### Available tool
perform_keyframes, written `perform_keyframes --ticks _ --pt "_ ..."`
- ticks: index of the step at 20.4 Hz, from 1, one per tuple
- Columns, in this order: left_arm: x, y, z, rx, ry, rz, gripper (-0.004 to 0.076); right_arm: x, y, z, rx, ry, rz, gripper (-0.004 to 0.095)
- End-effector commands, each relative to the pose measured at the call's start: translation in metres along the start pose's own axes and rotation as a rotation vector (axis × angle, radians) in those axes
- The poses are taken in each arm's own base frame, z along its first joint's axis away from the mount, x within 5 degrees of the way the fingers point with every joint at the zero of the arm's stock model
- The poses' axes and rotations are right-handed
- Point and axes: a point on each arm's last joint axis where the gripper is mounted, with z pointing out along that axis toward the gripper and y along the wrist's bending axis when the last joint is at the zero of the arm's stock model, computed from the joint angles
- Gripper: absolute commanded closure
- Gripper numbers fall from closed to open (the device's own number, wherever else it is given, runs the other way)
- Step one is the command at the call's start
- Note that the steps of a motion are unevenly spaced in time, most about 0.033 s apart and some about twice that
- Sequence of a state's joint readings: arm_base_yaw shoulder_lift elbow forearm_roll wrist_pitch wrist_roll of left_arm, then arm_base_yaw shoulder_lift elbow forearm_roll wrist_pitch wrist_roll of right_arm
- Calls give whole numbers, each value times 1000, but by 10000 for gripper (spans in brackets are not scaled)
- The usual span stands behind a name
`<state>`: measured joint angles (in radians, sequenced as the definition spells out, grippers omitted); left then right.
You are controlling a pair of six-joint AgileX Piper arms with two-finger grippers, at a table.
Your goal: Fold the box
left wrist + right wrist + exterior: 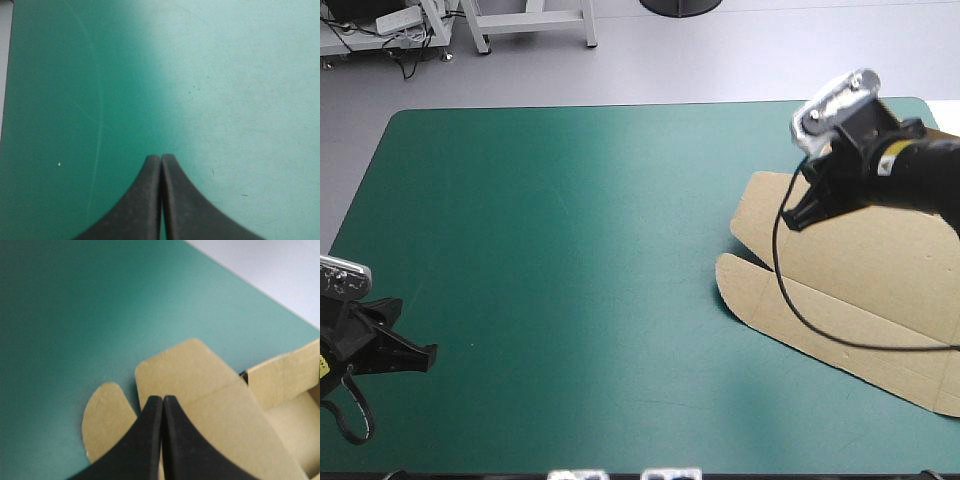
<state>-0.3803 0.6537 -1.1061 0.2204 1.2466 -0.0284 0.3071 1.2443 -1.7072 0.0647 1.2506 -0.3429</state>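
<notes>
The brown box (pixel 860 290) stands open at the table's right side, with rounded flaps toward the middle. My right gripper (pixel 794 220) hangs over its far left flap, fingers shut in one point. In the right wrist view the gripper (pixel 163 399) sits above the rounded flap (pixel 200 375), with no board seen between the fingers. Beside that flap a short wall (pixel 282 372) stands raised. My left gripper (pixel 428 352) is shut, well above the bare cover near the front left corner; its tips (pixel 161 157) meet with nothing in them.
The teal-green cover (pixel 570 250) stretches bare from the left gripper to the box. The box runs past the table's right edge in the high view. The table's far edge (pixel 250 287) lies just beyond the right gripper.
</notes>
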Motion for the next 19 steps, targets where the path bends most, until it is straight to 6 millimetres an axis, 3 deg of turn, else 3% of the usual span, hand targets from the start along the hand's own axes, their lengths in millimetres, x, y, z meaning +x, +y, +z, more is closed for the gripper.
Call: perform_keyframes --ticks 1,4,9,11,14,19 --pt "-3 3 -4 -21 -3 -5 734 34 11 -21 17 24 19 925" --pt "0 4 -4 -38 25 -2 734 92 26 -18 23 132 87 925" --pt "5 -1 5 1 62 -13 734 161 49 -19 18 195 216 925" --pt "15 -8 18 42 120 -17 734 177 55 -18 17 209 238 925" --pt "31 -16 36 78 209 -15 734 185 57 -15 15 227 252 926" --pt "33 -19 39 106 224 -40 734 188 59 -11 5 241 262 925"
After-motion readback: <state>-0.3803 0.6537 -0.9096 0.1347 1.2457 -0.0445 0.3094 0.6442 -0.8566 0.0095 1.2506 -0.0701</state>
